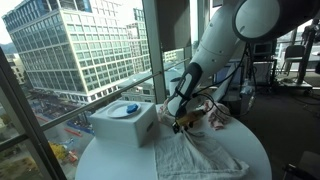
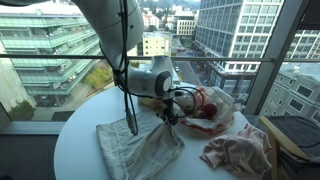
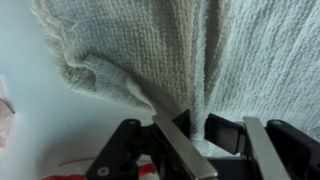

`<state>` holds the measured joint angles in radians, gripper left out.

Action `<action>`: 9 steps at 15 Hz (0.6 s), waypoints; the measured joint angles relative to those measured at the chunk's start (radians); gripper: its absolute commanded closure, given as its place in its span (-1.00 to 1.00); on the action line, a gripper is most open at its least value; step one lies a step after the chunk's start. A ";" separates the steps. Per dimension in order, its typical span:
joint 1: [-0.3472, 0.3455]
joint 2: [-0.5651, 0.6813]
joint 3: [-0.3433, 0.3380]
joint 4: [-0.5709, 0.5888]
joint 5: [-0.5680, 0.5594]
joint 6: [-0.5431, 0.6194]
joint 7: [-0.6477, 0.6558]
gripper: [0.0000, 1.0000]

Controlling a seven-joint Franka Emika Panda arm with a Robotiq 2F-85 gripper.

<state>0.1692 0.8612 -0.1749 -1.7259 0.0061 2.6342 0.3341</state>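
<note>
Grey-white knitted towel, lying crumpled on the round white surface and reaching toward its near edge in both exterior views. In the wrist view we see a raised fold of the towel running down between the jaws, which stand narrow. They appear to pinch that fold, though the contact itself is partly hidden. The arm comes down from above, with the jaws at the far edge of the towel. Just beside them, on the far side, we note a crumpled red-and-white bundle, its material unclear at this size. In an exterior view a pink cloth lies to the right of the towel, apart from it. In an exterior view a white box stands left of the towel, with a small blue object on top. Behind the surface, windows show city buildings.
</note>
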 measured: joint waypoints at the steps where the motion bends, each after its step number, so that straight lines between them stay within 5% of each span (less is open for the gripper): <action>1: 0.000 0.006 -0.006 0.024 -0.002 -0.017 0.001 0.91; 5: -0.006 0.043 -0.030 0.117 -0.015 -0.077 0.008 0.88; 6: -0.008 0.056 -0.034 0.139 -0.023 -0.090 0.012 0.38; 9: -0.014 0.094 -0.045 0.200 -0.042 -0.121 0.023 0.02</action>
<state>0.1553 0.9556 -0.2199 -1.5260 -0.0357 2.5133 0.3570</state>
